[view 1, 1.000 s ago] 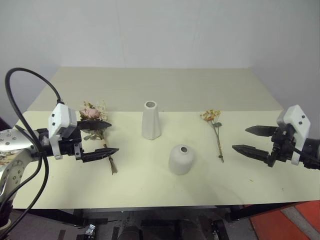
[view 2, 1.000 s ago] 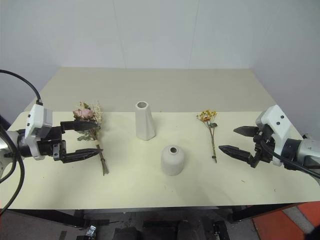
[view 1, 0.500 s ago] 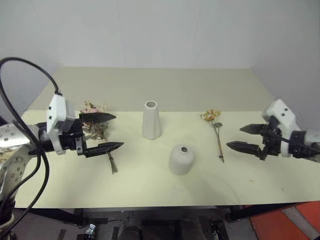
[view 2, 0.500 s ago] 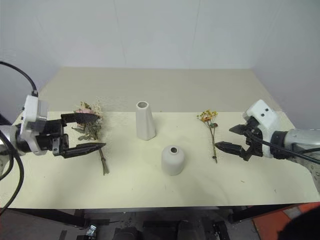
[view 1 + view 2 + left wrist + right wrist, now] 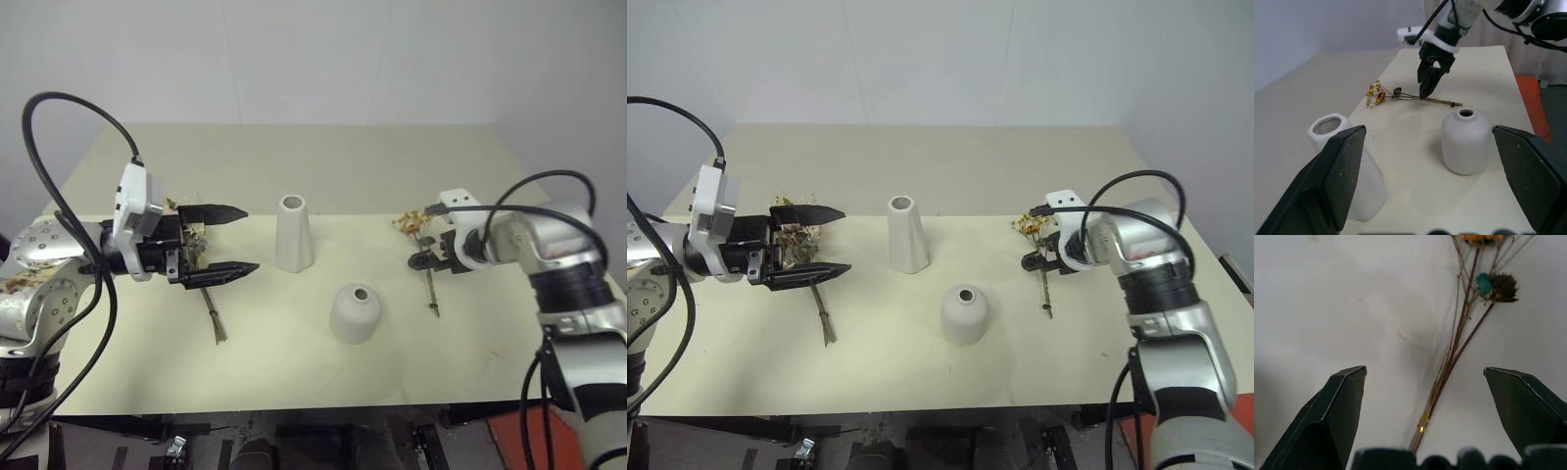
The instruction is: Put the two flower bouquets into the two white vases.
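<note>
The fuller bouquet [image 5: 183, 251] lies on the table's left side, its stem [image 5: 214, 319] pointing toward the front edge. My left gripper [image 5: 238, 241] hovers open above it, aimed at the taller white vase [image 5: 294, 235], and hides part of the blooms. The squat white vase [image 5: 356, 313] stands in front of the taller one, slightly right. The thin sprig [image 5: 429, 284] lies to the right with its yellow-orange blooms [image 5: 414, 222] at the far end. My right gripper [image 5: 423, 258] points down over its stem [image 5: 1449, 367], which runs between the open fingers [image 5: 1342, 401]. Nothing is held.
The cream table [image 5: 323, 166] has open room behind the vases, then a white wall. A black cable [image 5: 59, 127] loops above my left arm, another [image 5: 534, 186] over my right forearm. The table's front edge [image 5: 294, 403] runs close below the squat vase.
My right arm swung in from the table's right edge and tipped its gripper down over the thin sprig's stem. My left gripper rose a little and shifted toward the taller vase.
</note>
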